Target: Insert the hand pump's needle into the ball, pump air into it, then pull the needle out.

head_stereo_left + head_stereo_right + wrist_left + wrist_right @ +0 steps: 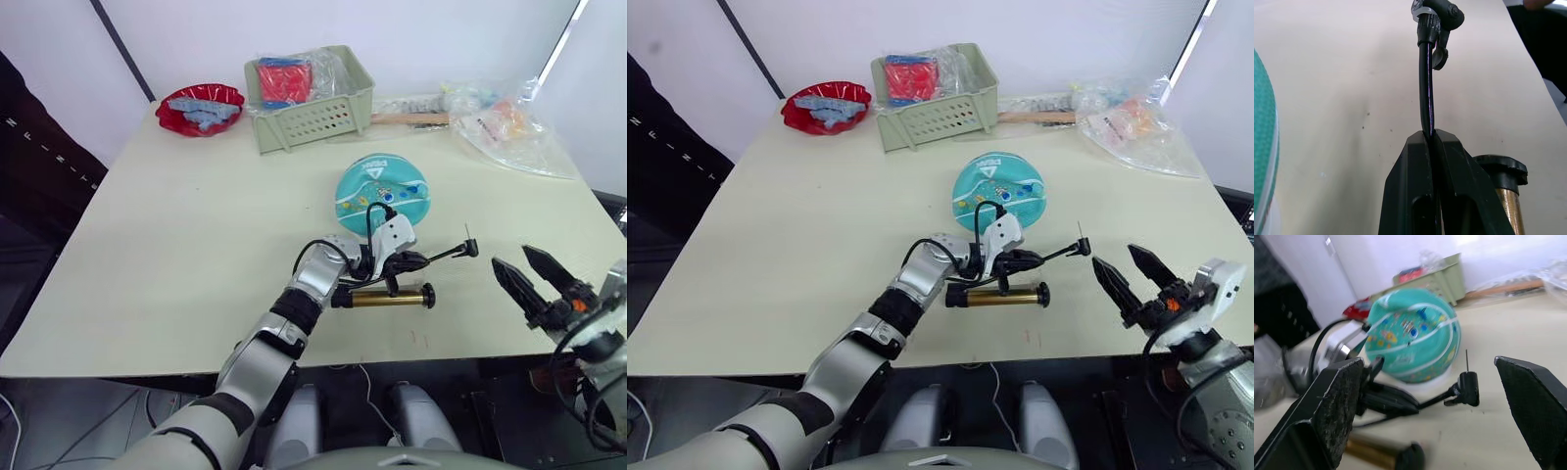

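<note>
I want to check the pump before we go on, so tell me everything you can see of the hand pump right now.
The hand pump is a slim gold-bronze metallic tube with black end caps, lying flat on the table just in front of the teal ball. Its thin black hose is pinched between the shut fingers of the left gripper, and the black end fitting with the needle pointing up sits toward the open right gripper.

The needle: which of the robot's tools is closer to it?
Left. The left tool is shut on the hose that leads to the needle. The right tool is open, beside the needle, not touching.
</note>
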You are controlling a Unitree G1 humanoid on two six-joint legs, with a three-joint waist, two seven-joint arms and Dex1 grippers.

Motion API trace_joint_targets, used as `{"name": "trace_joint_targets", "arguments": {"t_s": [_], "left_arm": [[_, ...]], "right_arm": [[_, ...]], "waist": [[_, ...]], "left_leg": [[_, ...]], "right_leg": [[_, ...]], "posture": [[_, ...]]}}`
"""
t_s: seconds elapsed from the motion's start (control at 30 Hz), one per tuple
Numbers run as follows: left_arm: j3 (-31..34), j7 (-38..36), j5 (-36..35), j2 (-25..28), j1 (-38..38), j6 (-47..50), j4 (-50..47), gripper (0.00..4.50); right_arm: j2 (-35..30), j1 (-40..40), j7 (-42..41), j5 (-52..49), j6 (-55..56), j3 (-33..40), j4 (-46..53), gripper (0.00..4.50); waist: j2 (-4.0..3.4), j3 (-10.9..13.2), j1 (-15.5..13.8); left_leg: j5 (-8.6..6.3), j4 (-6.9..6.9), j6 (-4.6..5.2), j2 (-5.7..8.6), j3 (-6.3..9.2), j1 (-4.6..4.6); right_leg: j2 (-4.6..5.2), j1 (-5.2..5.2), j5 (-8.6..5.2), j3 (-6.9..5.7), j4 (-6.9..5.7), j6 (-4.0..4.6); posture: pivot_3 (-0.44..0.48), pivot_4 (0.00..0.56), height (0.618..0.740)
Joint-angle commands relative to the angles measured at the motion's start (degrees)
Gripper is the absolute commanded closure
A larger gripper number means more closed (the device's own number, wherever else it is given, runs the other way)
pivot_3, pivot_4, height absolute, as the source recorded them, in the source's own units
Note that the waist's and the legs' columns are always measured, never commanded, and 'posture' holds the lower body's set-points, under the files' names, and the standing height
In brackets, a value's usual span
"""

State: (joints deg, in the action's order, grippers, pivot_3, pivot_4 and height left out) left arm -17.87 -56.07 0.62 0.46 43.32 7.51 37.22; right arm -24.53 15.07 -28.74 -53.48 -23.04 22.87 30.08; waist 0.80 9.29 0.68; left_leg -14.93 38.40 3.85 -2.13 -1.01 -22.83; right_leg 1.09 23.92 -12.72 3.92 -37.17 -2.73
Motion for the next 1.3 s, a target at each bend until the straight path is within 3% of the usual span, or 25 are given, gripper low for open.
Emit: {"name": "trace_joint_targets", "arguments": {"t_s": [0.03, 0.37, 0.7, 0.8, 1.3], "left_arm": [[1.22, -0.90, -2.70, -1.01, -0.52, -0.44, -3.33, 4.46], [1.60, -2.73, -6.71, -1.55, -2.63, 0.25, -7.51, 4.46], [1.19, -4.70, -7.72, 0.14, -5.13, 0.08, -10.13, 4.46], [1.05, -4.48, -7.88, 0.13, -4.99, 0.12, -9.99, 4.46], [0.91, -4.48, -7.97, -0.38, -4.33, -0.20, -9.12, 4.46]], "right_arm": [[0.40, -3.33, 7.34, -3.58, -3.97, -0.33, 2.07, 0.00], [-0.90, -8.49, 14.61, -6.09, -12.39, -2.14, 0.13, 0.00], [-0.28, -9.15, 13.97, -8.72, -13.44, -1.91, -0.12, 0.00], [0.06, -9.40, 14.39, -9.13, -13.82, -2.25, 0.09, 0.00], [0.17, -9.13, 14.13, -9.24, -14.52, -2.75, -0.34, 0.00]], "waist": [[0.00, 0.00, 0.04], [0.00, 0.00, 0.13], [-0.04, -0.02, -0.01], [-0.04, -0.02, -0.39], [-0.04, -0.02, 0.00]], "left_leg": [[0.00, 0.00, 0.00, 0.01, -0.02, 0.00], [0.00, 0.00, 0.00, 0.13, 0.04, -0.06], [0.00, 0.04, 0.00, 1.31, 0.96, -0.56], [0.03, 0.17, -0.03, 1.53, 1.48, -0.91], [0.22, 0.19, -0.30, 1.61, 1.61, -0.80]], "right_leg": [[0.03, 0.00, 0.00, 0.01, 0.00, 0.00], [0.17, -0.04, 0.00, -0.06, 0.04, -0.01], [1.01, -0.21, -0.47, -0.21, 0.06, -0.77], [1.13, -0.13, -0.49, -0.52, 0.08, -0.79], [1.14, -0.15, -0.48, -0.57, -0.23, -0.79]], "posture": [[0.000, 0.150, 0.738], [0.000, 0.150, 0.738], [0.000, 0.150, 0.738], [0.000, 0.150, 0.738], [0.000, 0.150, 0.738]]}}
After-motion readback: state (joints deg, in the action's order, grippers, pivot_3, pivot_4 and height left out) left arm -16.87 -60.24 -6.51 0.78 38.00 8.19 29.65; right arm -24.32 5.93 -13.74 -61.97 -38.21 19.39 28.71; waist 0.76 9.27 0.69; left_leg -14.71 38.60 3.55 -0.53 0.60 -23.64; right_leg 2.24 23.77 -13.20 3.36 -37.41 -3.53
